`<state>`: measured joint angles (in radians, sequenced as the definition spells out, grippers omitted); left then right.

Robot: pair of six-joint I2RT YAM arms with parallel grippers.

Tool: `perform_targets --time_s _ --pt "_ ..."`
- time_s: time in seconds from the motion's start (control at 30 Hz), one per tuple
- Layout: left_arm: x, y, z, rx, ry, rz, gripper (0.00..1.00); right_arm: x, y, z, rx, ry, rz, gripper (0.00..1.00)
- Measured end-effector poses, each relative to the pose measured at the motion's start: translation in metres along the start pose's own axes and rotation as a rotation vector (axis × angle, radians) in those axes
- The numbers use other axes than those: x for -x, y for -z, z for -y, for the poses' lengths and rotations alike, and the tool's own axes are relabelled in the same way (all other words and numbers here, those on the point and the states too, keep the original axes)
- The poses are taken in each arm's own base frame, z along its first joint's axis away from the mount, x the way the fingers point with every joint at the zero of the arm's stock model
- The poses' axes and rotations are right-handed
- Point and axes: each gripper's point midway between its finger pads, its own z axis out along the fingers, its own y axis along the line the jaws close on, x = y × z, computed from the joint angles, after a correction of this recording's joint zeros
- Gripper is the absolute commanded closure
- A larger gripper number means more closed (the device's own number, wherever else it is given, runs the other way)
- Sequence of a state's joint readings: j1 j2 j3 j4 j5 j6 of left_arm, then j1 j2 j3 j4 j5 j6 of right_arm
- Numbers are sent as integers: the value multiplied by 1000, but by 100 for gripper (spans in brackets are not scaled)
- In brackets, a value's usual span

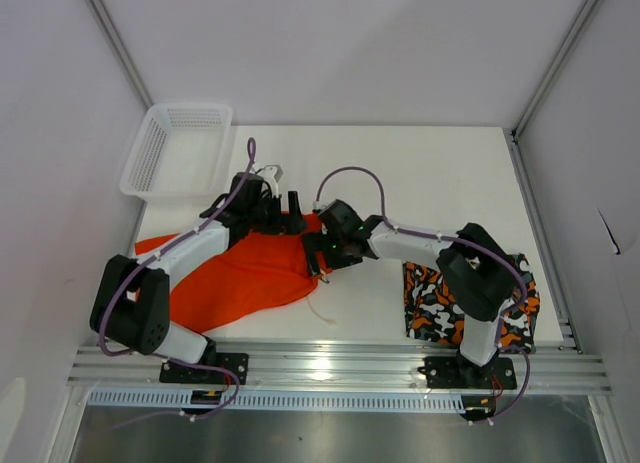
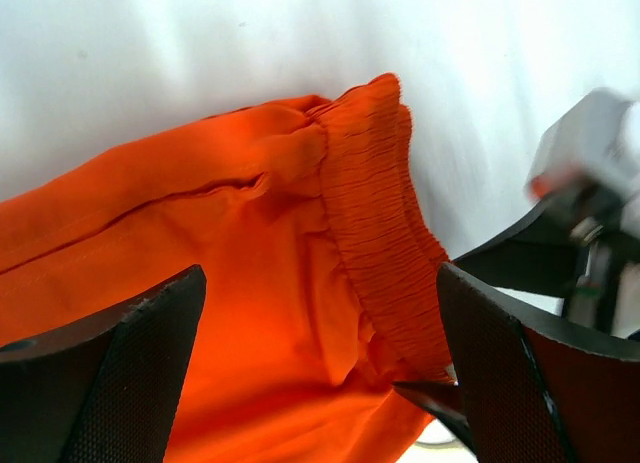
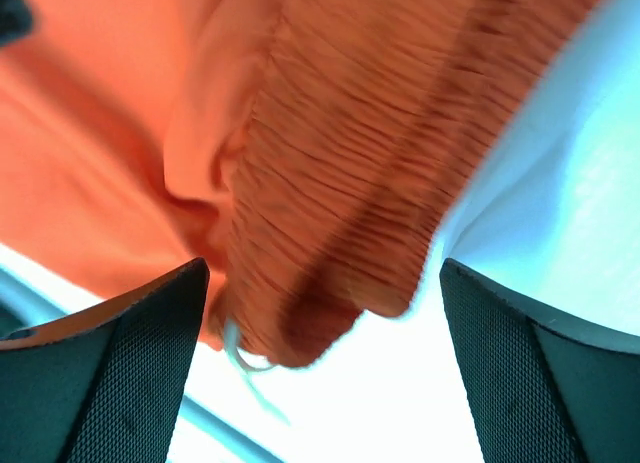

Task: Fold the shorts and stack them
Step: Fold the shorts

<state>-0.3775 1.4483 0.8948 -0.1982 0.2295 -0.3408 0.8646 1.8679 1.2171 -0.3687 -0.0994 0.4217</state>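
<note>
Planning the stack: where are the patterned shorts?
Top view: the patterned shorts lie at the table's near-right corner, partly under the right arm, apart from the orange shorts.

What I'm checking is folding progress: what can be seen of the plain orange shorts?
The orange shorts are bright, soft fabric with a gathered elastic waistband and white drawstring. They lie unfolded and rumpled on the white table, left of centre. The left gripper and right gripper, both open, hover at the waistband; contact unclear.

A: Anything besides?
B: A white mesh basket [image 1: 150, 158], left of the left jaws and slightly beyond them, apart.
A: And underneath?
B: The white table [image 1: 450, 173], stretching beyond the right jaws; a metal rail [image 1: 330, 364] runs well behind both.
</note>
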Motion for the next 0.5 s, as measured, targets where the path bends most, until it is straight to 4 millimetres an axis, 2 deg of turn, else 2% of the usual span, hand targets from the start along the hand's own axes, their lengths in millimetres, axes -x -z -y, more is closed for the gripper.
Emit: perform_targets --time_s 0.13,0.27,0.5 --pt "2 -8 4 -31 -4 1 3 8 17 6 112 -102 23 1" --pt "2 -29 0 -26 4 -37 5 14 31 12 233 -215 55 0" --pt "21 -57 0 -27 -1 -47 5 2 31 16 393 -396 33 0"
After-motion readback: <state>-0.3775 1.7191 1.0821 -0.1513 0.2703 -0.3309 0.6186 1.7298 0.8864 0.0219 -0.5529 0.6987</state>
